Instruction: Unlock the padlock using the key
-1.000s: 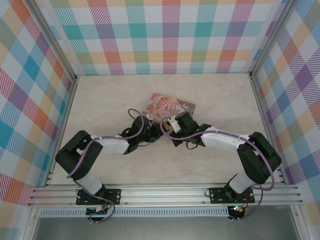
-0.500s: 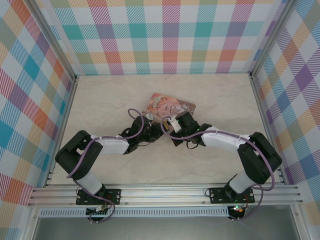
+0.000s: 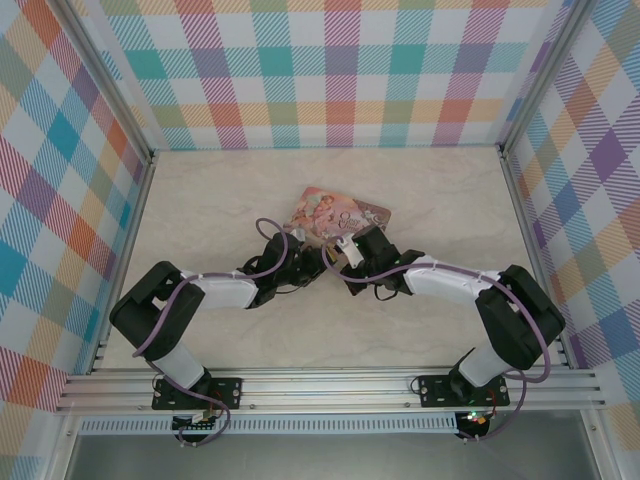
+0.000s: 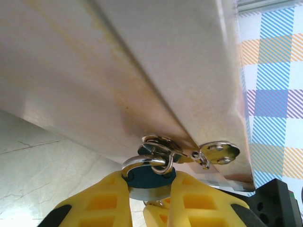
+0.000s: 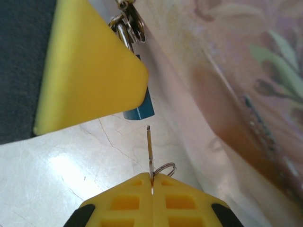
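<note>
The right pincer [image 5: 151, 182] is pressed together on the key [image 5: 150, 151]. It grips the head end, so the slim blade stands straight out from between the fingertips, with its long axis running directly ahead of the pincer. The padlock [image 5: 140, 111] lies just beyond the blade's tip and a shade to its left, with a small gap between them. Only the blue end of its body peeks out from under a yellow finger [image 5: 90, 71] of the left pincer. Seen from the left wrist, the left pincer [image 4: 152, 188] is clamped on the padlock's body. The shackle passes through the hasp [image 4: 163, 146] of the pink tin [image 4: 142, 71] just beyond those fingers. The right arm carries the key, so I judge the coming move to be a short push forward with a slight shift left. Whether the keyhole squarely faces the blade cannot be told from here
</note>
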### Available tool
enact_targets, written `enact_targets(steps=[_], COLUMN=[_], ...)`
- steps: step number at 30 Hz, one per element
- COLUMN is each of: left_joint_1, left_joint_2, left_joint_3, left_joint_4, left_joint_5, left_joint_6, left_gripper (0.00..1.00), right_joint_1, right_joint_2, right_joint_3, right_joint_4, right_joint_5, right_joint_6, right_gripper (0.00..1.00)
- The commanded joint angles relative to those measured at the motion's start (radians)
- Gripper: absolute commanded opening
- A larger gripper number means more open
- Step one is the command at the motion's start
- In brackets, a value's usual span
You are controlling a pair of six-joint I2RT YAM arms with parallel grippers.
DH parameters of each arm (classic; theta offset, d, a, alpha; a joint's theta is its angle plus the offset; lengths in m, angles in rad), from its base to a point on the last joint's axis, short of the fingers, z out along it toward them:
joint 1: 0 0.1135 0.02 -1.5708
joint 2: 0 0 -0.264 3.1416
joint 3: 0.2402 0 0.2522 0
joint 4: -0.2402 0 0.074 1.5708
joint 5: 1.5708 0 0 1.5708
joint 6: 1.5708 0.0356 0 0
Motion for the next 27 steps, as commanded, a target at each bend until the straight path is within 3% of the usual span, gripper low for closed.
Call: enact_targets(steps=[1, 27], left_joint_1=[-0.014, -0.024], left_joint_2=[-0.057, -0.045], left_joint_3=[0.006, 0.006], left_joint_4=[0.019, 0.032], left_joint_5=[-0.021, -0.021], left_joint_6=[0.018, 0.015], left_gripper=[0.02, 0.02], right_joint_1=[-0.003, -0.003], right_joint_2=[-0.022, 0.033], right_joint_3=[-0.002, 0.069], right_joint_4=[0.007, -0.016], right_joint_5=[-0.037, -0.052], right_joint_6=[-0.026, -0.04], right_gripper=[0.05, 0.04])
